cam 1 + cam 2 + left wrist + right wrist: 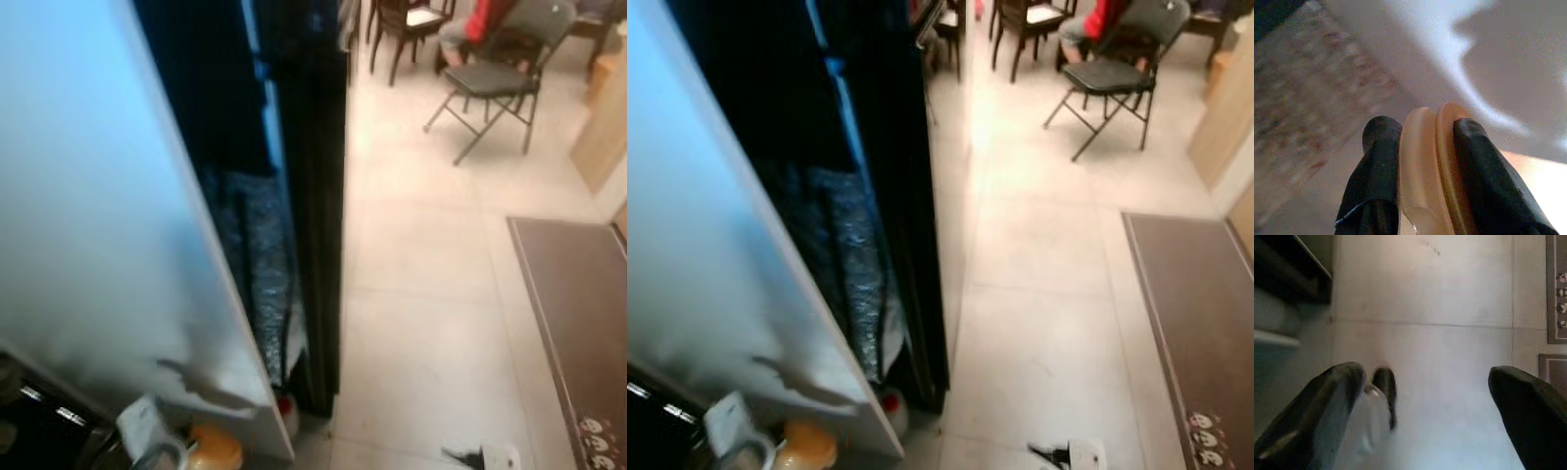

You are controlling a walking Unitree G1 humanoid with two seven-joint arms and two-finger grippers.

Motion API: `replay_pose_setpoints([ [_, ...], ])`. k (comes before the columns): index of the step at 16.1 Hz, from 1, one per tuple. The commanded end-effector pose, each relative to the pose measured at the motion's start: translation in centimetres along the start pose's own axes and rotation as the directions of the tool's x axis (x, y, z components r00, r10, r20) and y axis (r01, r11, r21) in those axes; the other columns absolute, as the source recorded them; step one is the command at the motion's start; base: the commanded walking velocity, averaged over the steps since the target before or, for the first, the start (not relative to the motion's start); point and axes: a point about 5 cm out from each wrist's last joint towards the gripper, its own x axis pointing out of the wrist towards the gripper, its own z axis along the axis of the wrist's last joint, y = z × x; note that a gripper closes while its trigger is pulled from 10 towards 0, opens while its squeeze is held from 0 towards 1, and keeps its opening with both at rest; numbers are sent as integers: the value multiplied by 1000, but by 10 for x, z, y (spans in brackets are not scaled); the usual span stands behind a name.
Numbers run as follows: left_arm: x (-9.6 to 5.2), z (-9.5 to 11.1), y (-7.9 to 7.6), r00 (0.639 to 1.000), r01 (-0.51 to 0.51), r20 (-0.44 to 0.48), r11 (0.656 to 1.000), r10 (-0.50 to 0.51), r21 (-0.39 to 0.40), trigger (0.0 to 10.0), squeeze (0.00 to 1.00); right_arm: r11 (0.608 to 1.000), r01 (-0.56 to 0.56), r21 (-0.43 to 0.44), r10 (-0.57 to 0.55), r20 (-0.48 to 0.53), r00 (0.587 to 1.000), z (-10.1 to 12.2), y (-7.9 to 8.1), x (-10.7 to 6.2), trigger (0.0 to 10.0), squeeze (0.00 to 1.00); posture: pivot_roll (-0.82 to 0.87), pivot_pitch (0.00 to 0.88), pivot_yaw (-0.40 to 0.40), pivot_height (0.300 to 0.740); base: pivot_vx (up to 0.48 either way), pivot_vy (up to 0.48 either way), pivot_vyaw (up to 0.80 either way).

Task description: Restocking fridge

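Left gripper: clamped on an orange lidded container, held low beside the white partition panel. Right gripper: spread, empty, over floor. Stowing was judged outstanding.

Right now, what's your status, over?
Left gripper shut on orange container, low beside the white partition panel. Right gripper open over bare tile floor. Folding chair farther off.

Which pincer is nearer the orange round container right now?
Left. The left pincer is shut on the orange round container, by the white partition panel. The right pincer is open above bare floor.
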Motion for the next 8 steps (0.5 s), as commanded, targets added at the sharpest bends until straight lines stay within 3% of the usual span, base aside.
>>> replay_pose_setpoints([
  [1, 0, -2, 1, 1000, -6, -11, 1000, 6, 15, 10000, 0, 996, 56, 69, -57, 16, 998, -5, -6, -3, 10000, 0, -151, 0, 100, 740, 0, 0, 0],
  [2, 0, -3, 3, 1000, -10, -13, 1000, 10, 16, 10000, 0, 986, 105, 128, -114, 61, 992, -4, -9, -4, 10000, 0, -153, 0, 100, 740, 0, 0, 0],
  [4, -1, -4, 5, 1000, -14, -15, 1000, 14, 19, 10000, 0, 976, 174, 132, -188, 104, 977, -2, -12, -6, 10000, 0, -165, 0, 103, 740, 0, 0, 0],
  [5, -1, -4, 6, 1000, -17, -16, 1000, 17, 23, 10000, 0, 970, 194, 147, -232, 320, 918, 47, -21, -4, 10000, 0, -168, 0, 105, 740, 0, 0, 0],
  [6, -1, -4, 8, 1000, -19, -17, 999, 19, 27, 10000, 0, 964, 237, 122, -266, 517, 814, 89, -29, -11, 10000, 0, -174, 0, 108, 740, 0, 0, 0],
  [8, -1, -3, 10, 1000, -21, -16, 999, 21, 37, 10000, 0, 972, 213, 96, -216, 714, 666, 132, -17, -27, 10000, 0, -185, 0, 112, 740, 0, 0, 0],
])
